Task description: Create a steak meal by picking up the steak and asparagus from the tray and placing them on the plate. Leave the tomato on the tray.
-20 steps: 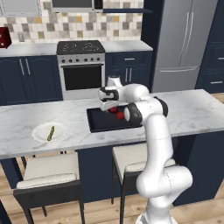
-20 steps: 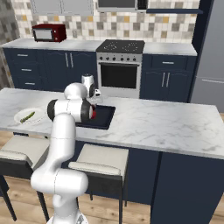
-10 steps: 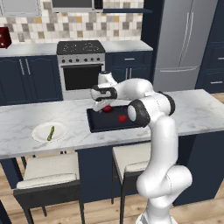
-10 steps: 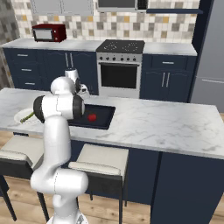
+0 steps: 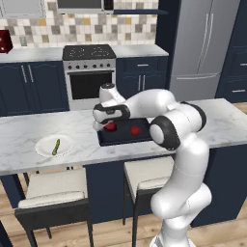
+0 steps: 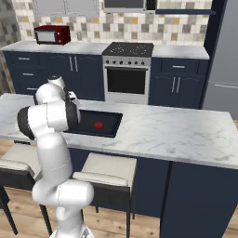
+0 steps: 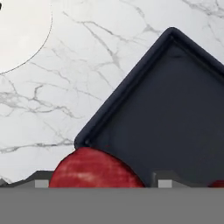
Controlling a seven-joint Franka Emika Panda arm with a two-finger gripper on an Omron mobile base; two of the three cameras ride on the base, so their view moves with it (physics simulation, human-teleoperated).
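Note:
My gripper [image 5: 108, 125] is shut on the steak [image 5: 111, 127], a maroon lump held just above the left end of the black tray [image 5: 144, 137]. In the hand view the steak [image 7: 94, 169] sits between my gripper's [image 7: 103, 181] two fingertips, over the tray's corner [image 7: 175, 109]. The bright-red tomato [image 5: 135, 130] lies on the tray to the right, also visible as the tomato [image 6: 98, 124] on the tray [image 6: 109, 130]. The white plate [image 5: 44, 144] lies to the left on the counter with the asparagus [image 5: 56, 146] on it. An edge of the plate [image 7: 17, 30] shows at the hand view's upper left.
The marble island counter [image 5: 29, 130] stretches between tray and plate. Two stools [image 5: 53, 188] stand in front of it. A stove [image 5: 89, 72] and fridge [image 5: 202, 48] stand behind, across the aisle.
The arm has swung left across the tray, carrying the steak from the tray's middle to its left end. The tomato stayed on the tray.

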